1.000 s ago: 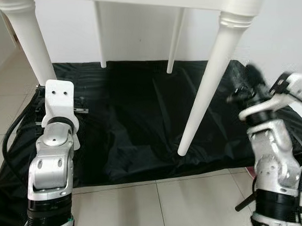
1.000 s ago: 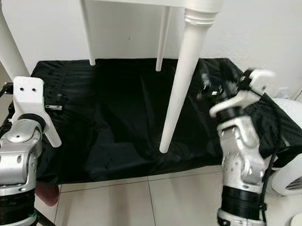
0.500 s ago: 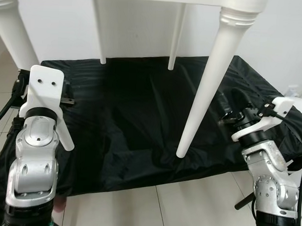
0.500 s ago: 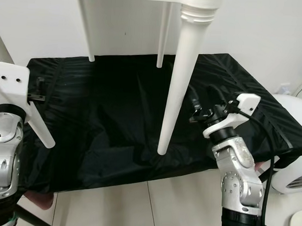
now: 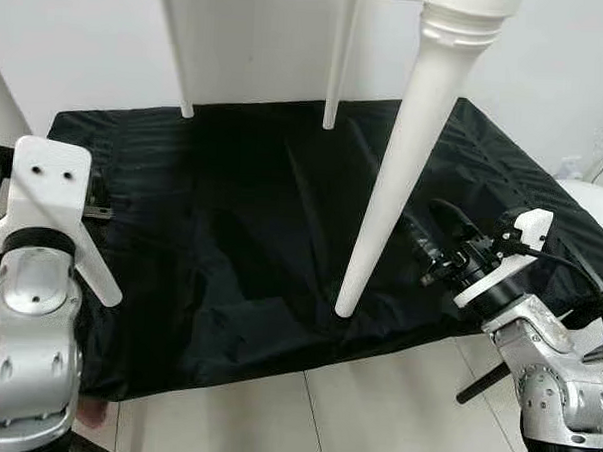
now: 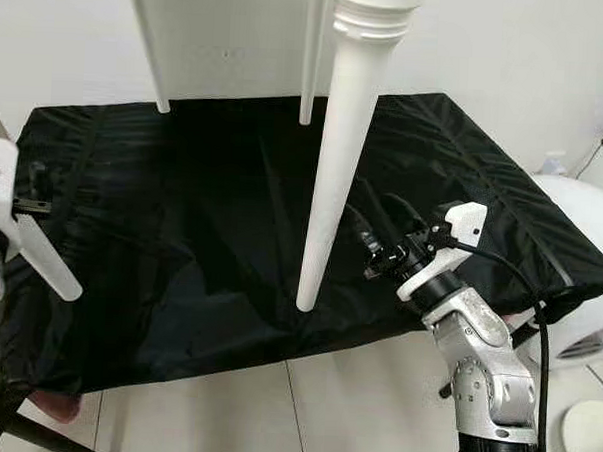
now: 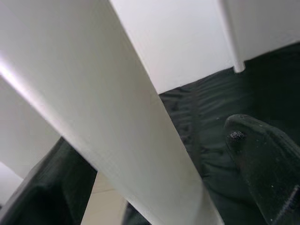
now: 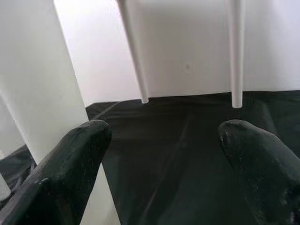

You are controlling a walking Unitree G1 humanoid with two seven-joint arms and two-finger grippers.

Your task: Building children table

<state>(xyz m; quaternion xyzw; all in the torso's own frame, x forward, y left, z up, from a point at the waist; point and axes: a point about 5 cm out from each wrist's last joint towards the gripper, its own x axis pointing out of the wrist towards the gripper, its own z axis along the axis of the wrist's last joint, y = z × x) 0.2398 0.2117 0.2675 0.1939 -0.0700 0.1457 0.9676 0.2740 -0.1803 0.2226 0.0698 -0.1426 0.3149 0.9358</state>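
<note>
white table leg (image 6: pixel 337 157) on black sheet (image 6: pixel 181 231), right gripper (image 6: pixel 373 229) beside, fingers apart

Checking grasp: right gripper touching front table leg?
Apart. Right wrist view: open right gripper fingers beside the front table leg, none clamping it.

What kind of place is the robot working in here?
Probably a room in a home, used as an assembly spot: a white table stands on a black sheet spread over a work table on a pale tiled floor, close to a plain white wall.
</note>
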